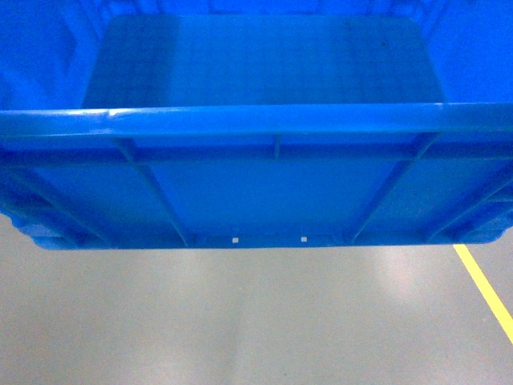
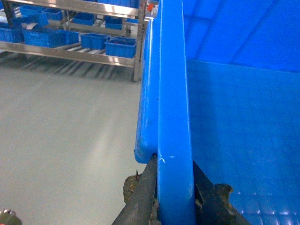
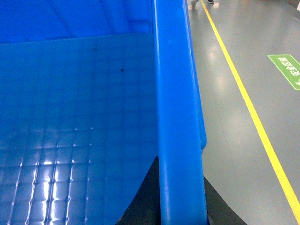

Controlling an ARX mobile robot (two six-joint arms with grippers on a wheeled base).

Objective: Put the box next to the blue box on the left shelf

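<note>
- While we carry the blue crate (image 1: 256,184) above the floor, our left gripper (image 2: 174,197) and right gripper (image 3: 180,201) each pinch a short-side rim.
- We see the flow rack (image 2: 70,51) far ahead-left, nearer our left arm.

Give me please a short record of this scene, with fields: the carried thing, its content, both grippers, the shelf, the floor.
carried thing: large blue crate, held off the floor
content: empty, only its gridded bottom shows
left gripper: shut on the crate's rim, one finger on each side
right gripper: shut on the opposite rim the same way
shelf: metal rack far off on the left, with small blue boxes on it
floor: grey, glossy, with a yellow line on the right
</note>
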